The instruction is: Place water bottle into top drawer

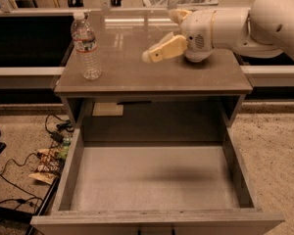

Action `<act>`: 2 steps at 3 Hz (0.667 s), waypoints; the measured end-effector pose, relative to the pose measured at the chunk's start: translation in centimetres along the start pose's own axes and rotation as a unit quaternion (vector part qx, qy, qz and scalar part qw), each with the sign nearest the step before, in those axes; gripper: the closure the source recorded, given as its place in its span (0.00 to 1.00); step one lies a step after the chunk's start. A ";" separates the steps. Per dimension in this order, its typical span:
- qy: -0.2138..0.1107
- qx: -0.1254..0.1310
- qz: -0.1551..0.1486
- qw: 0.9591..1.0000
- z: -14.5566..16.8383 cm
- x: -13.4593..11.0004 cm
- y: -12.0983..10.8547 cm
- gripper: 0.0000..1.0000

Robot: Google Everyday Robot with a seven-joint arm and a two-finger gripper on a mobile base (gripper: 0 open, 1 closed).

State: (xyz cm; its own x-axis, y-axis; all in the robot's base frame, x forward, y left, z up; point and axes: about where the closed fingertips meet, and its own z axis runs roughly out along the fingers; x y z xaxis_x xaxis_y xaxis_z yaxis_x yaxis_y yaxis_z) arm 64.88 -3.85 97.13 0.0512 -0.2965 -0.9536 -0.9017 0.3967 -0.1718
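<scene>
At the grey-brown cabinet point(152, 80), we find the gripper point(154, 52) hovering over the middle of the top surface. Its cream fingers point(169, 48) are parted, grasping nothing, and point left. The water bottle point(87, 50) stands upright near the front left corner of that surface, well apart from the gripper. Below, the top drawer point(154, 177) is pulled out toward the near side, its grey bottom bare.

In our judgement the reach comes first. We should travel left at the height of the bottle's middle and bring one finger to each side of the ribbed body, closing only once both flank it. A glancing touch could tip so light a bottle off the left edge. After that, we should carry it out past the near edge before lowering it into the drawer.
</scene>
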 end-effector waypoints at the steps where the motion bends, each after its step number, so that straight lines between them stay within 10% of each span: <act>1: -0.017 -0.007 0.026 0.999 4.1 1.0 -0.5 0.00; 2: -0.033 -0.021 0.041 0.998 8.0 1.2 -0.7 0.00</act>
State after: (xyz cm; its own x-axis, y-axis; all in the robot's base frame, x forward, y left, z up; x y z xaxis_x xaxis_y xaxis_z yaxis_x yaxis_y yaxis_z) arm 69.00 2.46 94.11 0.0040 -0.2063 -0.9785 -0.9214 0.3794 -0.0838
